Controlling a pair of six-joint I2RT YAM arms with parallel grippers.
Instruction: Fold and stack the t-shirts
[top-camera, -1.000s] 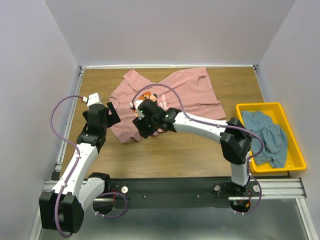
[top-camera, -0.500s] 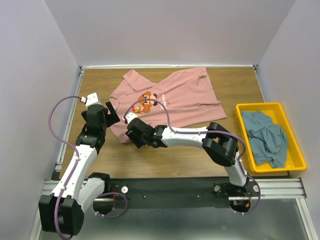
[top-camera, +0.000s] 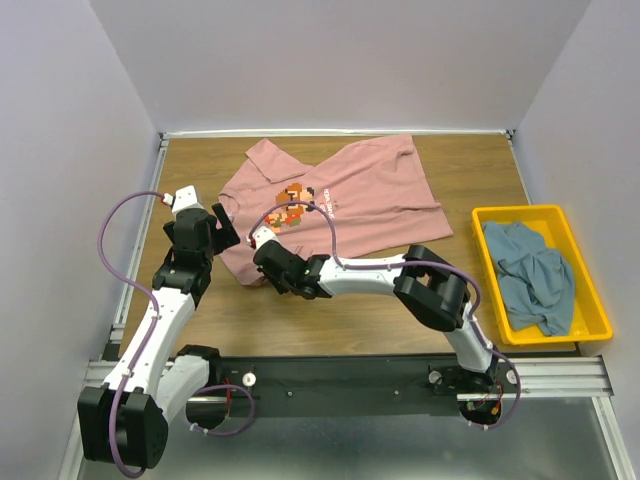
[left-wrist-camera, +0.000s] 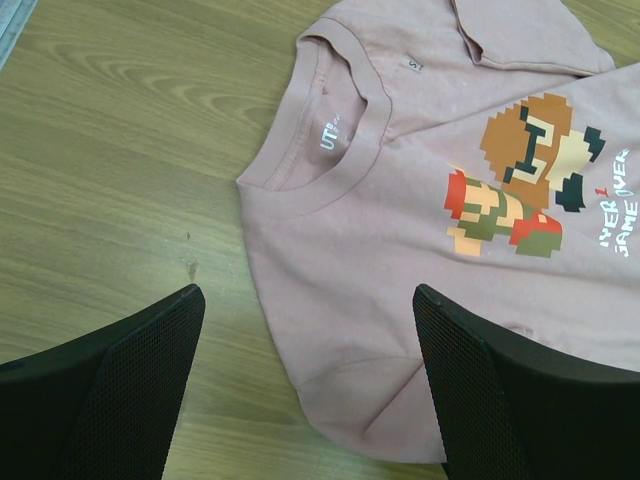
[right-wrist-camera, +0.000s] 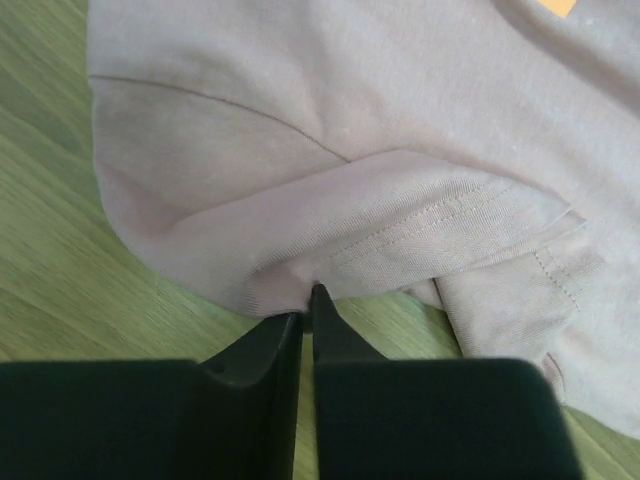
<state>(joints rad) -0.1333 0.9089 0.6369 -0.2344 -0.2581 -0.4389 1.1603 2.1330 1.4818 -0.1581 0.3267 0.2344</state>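
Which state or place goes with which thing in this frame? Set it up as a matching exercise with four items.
Things:
1. pink t-shirt
2. blue-grey t-shirt
3. left gripper
4. right gripper

States or places:
A. crumpled in the yellow bin
B. fingers closed on a folded cloth edge
C. spread on the table
D. fingers wide apart, holding nothing

Pairs: 1-C; 2-A; 3-D; 4-B

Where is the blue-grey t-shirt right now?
In the top view the blue-grey t-shirt lies crumpled inside the yellow bin at the right edge of the table, right of the spread-out pink t-shirt and apart from it.
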